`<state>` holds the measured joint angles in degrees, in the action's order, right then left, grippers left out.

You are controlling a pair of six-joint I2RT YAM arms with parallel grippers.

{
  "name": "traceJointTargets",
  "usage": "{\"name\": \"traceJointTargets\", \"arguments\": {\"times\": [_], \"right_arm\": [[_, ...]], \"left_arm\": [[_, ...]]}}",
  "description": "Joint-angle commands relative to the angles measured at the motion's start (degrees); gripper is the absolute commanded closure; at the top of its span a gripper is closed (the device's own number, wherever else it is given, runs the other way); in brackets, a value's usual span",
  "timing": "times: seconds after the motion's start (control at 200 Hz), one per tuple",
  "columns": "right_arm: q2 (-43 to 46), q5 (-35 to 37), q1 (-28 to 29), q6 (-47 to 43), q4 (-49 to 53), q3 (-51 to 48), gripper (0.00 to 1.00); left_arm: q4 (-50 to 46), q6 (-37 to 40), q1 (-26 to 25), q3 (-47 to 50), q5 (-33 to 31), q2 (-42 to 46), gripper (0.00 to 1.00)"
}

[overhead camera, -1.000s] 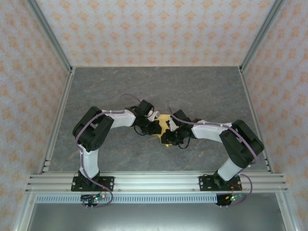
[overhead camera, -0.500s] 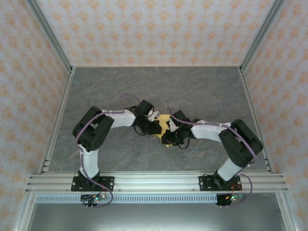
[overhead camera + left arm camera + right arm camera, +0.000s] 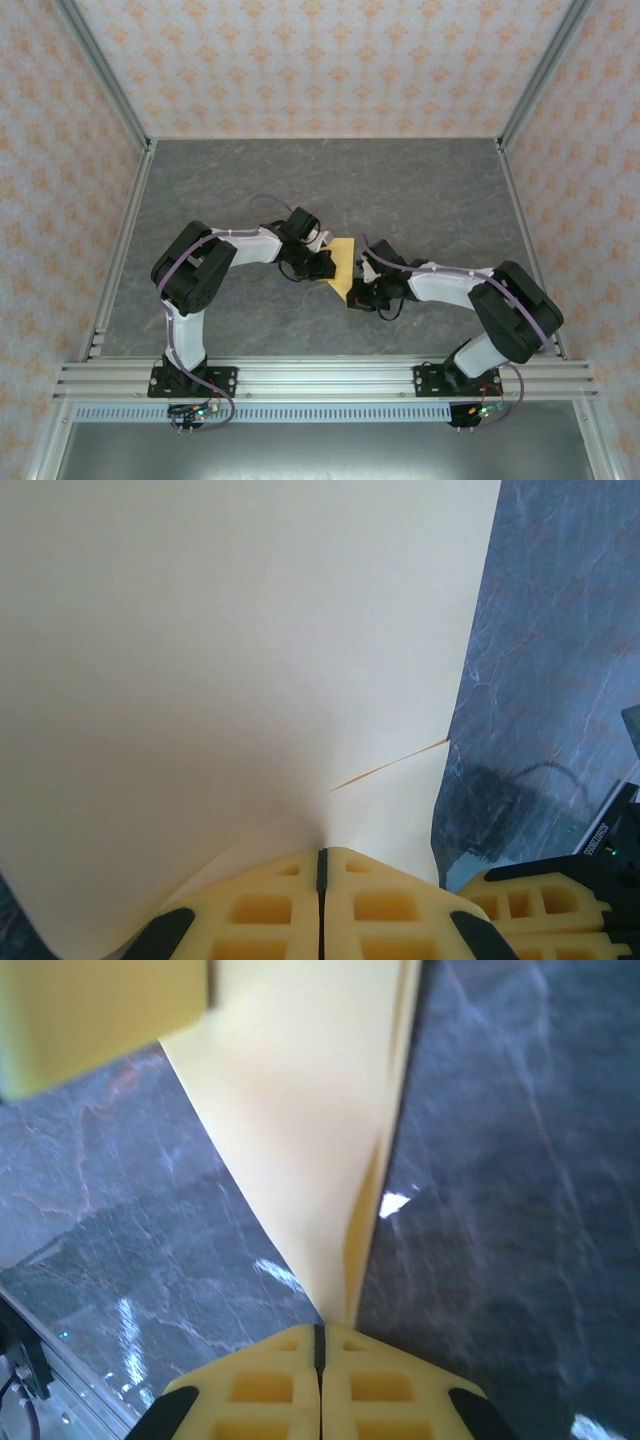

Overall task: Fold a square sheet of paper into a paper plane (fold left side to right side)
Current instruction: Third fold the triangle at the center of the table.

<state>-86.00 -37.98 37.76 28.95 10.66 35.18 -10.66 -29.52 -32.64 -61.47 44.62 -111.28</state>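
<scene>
The yellow-orange sheet of paper lies between the two arms in the middle of the table, folded into a smaller pointed shape. My left gripper is shut on the sheet's edge, and the pale paper spreads out ahead of its closed jaws with a slit-like crease showing. My right gripper is shut on the narrow pointed end of the paper, which rises from the jaws as a doubled layer. In the top view the left gripper holds the paper's left side and the right gripper its near tip.
The grey marble table lies under the paper. Aluminium frame rails run along the near edge, and patterned walls stand at the back and sides. The other arm's yellow finger shows at the right wrist view's top left.
My right gripper has pulled back toward the near right, away from the left gripper. More of the yellow paper now shows between the two grippers. The left arm has stayed put.
</scene>
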Motion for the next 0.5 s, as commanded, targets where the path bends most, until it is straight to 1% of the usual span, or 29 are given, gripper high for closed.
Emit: {"name": "traceJointTargets", "arguments": {"times": [0.0,0.11,0.18,0.29,0.39,0.49], "right_arm": [[2.8,2.9,0.1,0.0,9.7,-0.7,0.92],[6.3,3.2,0.1,1.1,9.0,2.1,0.95],[6.8,3.0,0.0,2.5,6.9,3.8,0.96],[3.9,2.5,0.0,4.2,4.0,6.3,0.98],[-0.2,4.6,0.0,4.3,4.3,8.2,0.99],[-3.5,4.8,0.1,4.7,3.8,8.8,1.00]], "left_arm": [[-3.7,1.4,-0.1,0.7,-6.6,-2.3,0.94],[-3.4,1.0,-0.1,0.7,-6.3,-1.9,0.95],[-3.4,1.0,-0.1,0.7,-6.2,-1.7,0.94],[-3.4,1.0,-0.2,0.6,-6.2,-1.5,0.94],[-3.5,1.0,-0.1,0.6,-6.0,-1.3,0.94],[-3.3,0.9,-0.2,0.6,-5.9,-1.3,0.94]]}}
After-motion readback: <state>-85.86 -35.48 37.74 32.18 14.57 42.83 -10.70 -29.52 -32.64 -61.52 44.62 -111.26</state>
